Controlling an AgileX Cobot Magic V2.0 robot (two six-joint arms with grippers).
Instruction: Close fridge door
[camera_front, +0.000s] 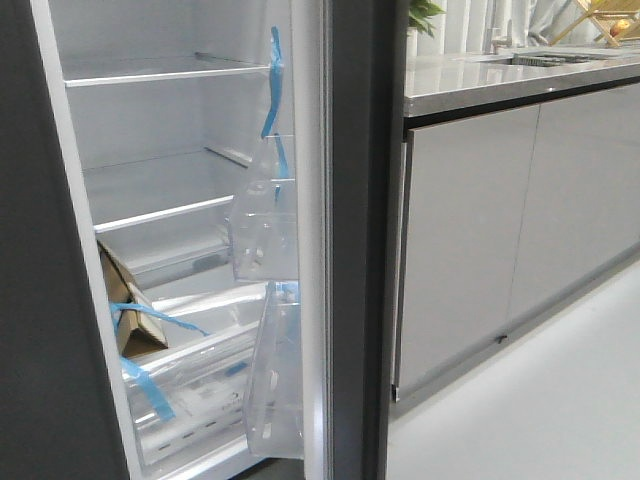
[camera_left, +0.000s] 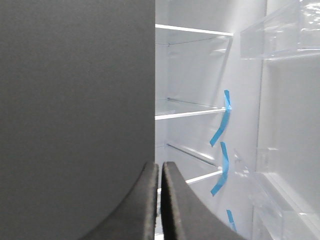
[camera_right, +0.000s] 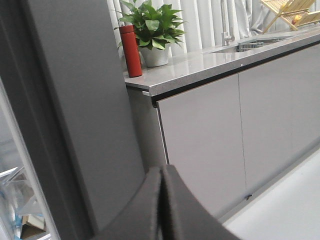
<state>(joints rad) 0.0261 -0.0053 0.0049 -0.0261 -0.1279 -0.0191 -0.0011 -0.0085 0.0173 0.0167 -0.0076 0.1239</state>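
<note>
The fridge door stands open, seen edge-on in the front view (camera_front: 365, 250). Its outside is dark grey. Its white inside carries clear bins (camera_front: 265, 235) and blue tape. In the left wrist view my left gripper (camera_left: 160, 166) is shut and empty, pointing into the fridge between a dark grey panel (camera_left: 75, 110) and the door's white inside (camera_left: 290, 125). In the right wrist view my right gripper (camera_right: 161, 170) is shut and empty, close to the door's dark outside (camera_right: 85, 100). Neither gripper shows in the front view.
Light grey cabinet doors (camera_front: 500, 220) under a grey counter (camera_front: 500, 80) run to the right of the fridge. A red bottle (camera_right: 131, 50) and a potted plant (camera_right: 152, 30) stand on the counter. A cardboard box (camera_front: 125, 300) lies inside the fridge. Pale floor (camera_front: 540, 400) is at the right.
</note>
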